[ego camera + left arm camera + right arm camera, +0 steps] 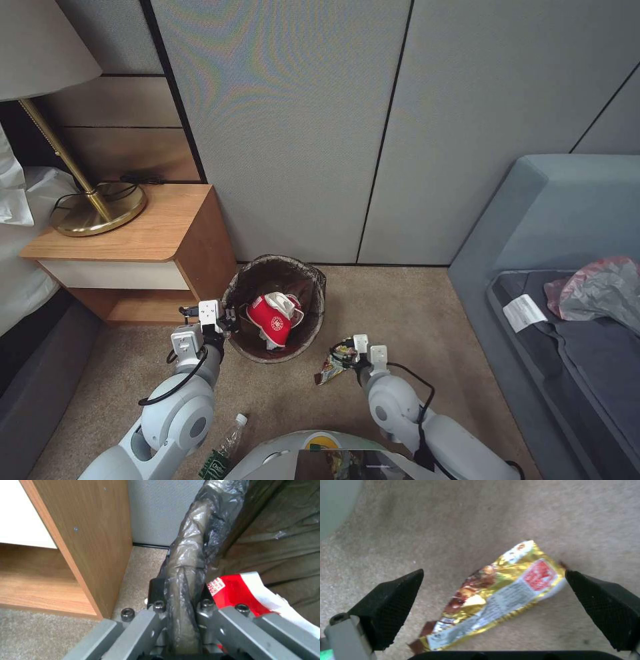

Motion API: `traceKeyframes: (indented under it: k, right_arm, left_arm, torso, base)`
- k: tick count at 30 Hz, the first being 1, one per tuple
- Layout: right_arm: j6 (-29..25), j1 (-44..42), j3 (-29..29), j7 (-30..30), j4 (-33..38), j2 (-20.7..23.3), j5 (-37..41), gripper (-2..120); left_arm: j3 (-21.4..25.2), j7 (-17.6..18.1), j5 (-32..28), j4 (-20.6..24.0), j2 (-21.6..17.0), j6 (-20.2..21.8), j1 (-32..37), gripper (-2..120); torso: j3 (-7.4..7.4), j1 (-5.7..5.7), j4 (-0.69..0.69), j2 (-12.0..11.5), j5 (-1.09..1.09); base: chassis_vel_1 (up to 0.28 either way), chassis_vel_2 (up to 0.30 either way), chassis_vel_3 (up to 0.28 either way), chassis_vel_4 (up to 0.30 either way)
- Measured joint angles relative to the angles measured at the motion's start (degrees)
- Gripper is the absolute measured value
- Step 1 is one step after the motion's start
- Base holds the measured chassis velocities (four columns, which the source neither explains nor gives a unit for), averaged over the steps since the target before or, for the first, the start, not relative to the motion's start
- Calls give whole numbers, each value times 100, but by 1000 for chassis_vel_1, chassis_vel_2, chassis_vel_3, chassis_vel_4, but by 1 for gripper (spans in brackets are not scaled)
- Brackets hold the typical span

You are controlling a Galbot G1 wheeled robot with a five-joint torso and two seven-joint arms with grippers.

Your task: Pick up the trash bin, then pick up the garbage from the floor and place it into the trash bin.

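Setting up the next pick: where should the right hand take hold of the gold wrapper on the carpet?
Across the wrapper's narrow middle, coming straight down. It lies flat on the carpet, so only its long edges offer purchase, and the open right hand already straddles it.

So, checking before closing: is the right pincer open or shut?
Open. The right pincer has both pads apart, straddling the gold wrapper on the carpet.
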State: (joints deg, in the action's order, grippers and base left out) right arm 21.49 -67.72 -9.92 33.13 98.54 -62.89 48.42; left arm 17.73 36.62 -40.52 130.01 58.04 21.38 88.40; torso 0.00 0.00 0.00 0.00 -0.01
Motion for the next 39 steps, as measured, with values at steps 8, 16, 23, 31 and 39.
traceKeyframes:
  k: [8, 16, 23, 31, 39]
  right_arm:
    - [59, 199, -154, 31, -505, -505, -21, 100]
    - [72, 253, -201, 118, -819, -747, -20, 100]
    - [50, 254, -203, 210, -942, -814, -69, 100]
    - [26, 248, -203, 236, -1027, -841, -120, 100]
    - [-10, 253, -230, 251, -1220, -890, -155, 100]
  left_arm:
    - [0, 0, 0, 0, 0, 0, 0, 0]
    - [0, 0, 0, 0, 0, 0, 0, 0]
    - [0, 0, 0, 0, 0, 0, 0, 0]
    - [0, 0, 0, 0, 0, 0, 0, 0]
    - [0, 0, 0, 0, 0, 0, 0, 0]
  torso:
    - [0, 0, 0, 0, 0]
    - [0, 0, 0, 0, 1]
    - [0, 0, 0, 0, 1]
    - [0, 0, 0, 0, 1]
    - [0, 0, 0, 0, 1]
  base:
    - [0, 0, 0, 0]
    - [0, 0, 0, 0]
    - [0, 0, 0, 0]
    - [0, 0, 0, 0]
    - [0, 0, 0, 0]
